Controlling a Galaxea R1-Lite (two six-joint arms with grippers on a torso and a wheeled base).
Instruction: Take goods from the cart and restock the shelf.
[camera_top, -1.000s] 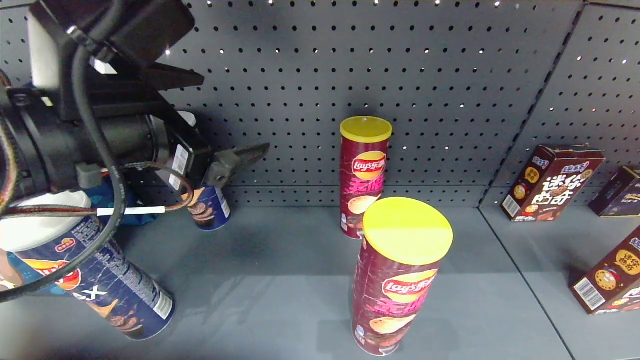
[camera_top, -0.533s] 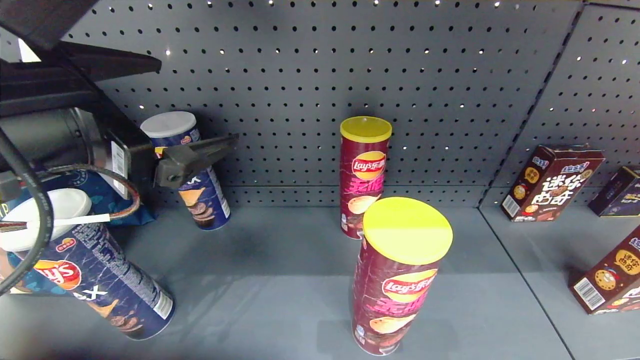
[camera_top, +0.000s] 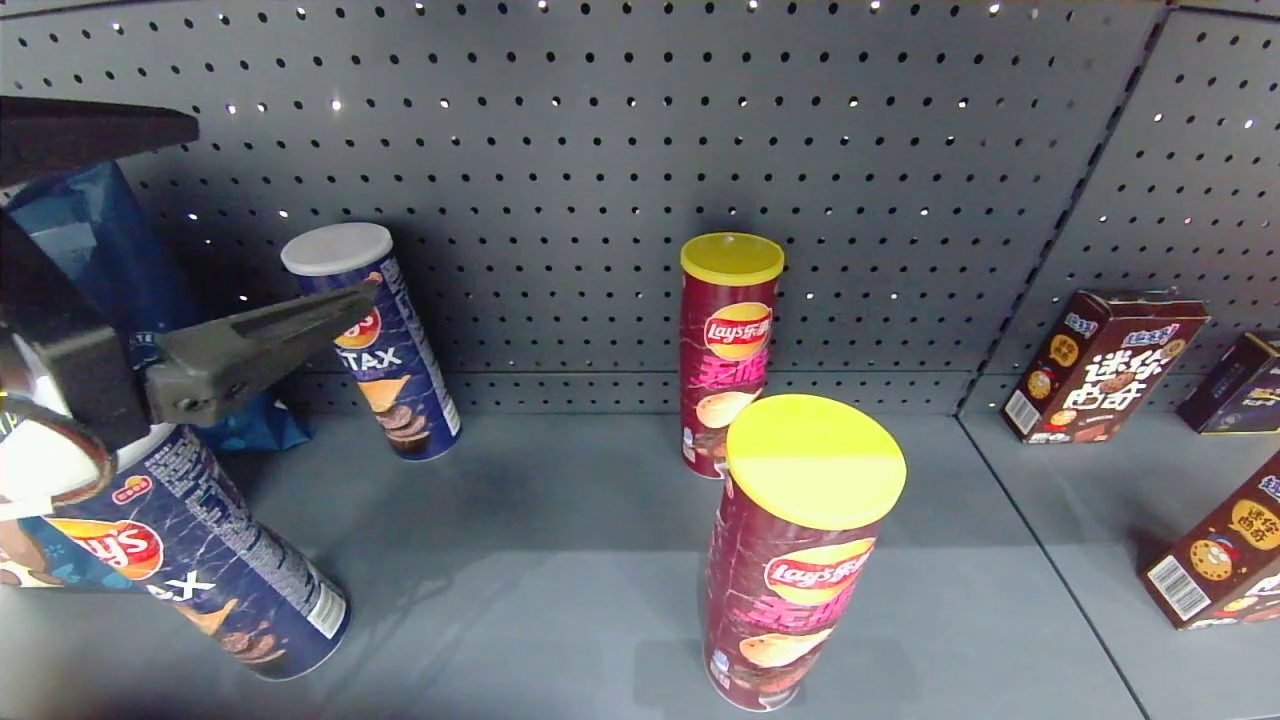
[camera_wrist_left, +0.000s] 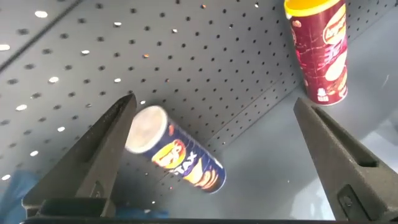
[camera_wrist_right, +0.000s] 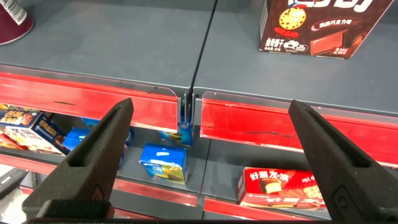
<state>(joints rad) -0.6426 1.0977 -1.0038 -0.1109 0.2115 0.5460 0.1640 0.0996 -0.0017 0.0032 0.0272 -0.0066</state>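
Looks like a drop-off just about wrapped up. Got the blue can (camera_top: 370, 340) standing near the back edge of the shelf (camera_top: 560, 560), toward the left end, close to the pegboard (camera_top: 600, 150). Hard to say from this angle whether standing dead straight or leaning a touch.

Seeing the left gripper (camera_wrist_left: 214, 102) splayed wide with nothing in it, hovering just in front of that can, with the lower finger (camera_top: 260, 340) crossing the can's side in the head view. Also got a second blue can (camera_top: 200, 560) at the front-left corner, right under the wrist, plus a back red can (camera_top: 730, 350) and a front red can (camera_top: 800, 550) mid-shelf. Spotting the right gripper (camera_wrist_right: 211, 107) equally wide and empty, hanging out past the front edge by the red price rails (camera_wrist_right: 93, 93).

Worth worrying about: pulling the left arm out carelessly. Would only take a sideways swing of that lower finger to clip the blue can and tip it against the pegboard or send it rolling along the shelf. Same deal with dropping the wrist on the way out and knocking the second blue can over, maybe off the front edge. Probably safest backing straight out and slightly up.
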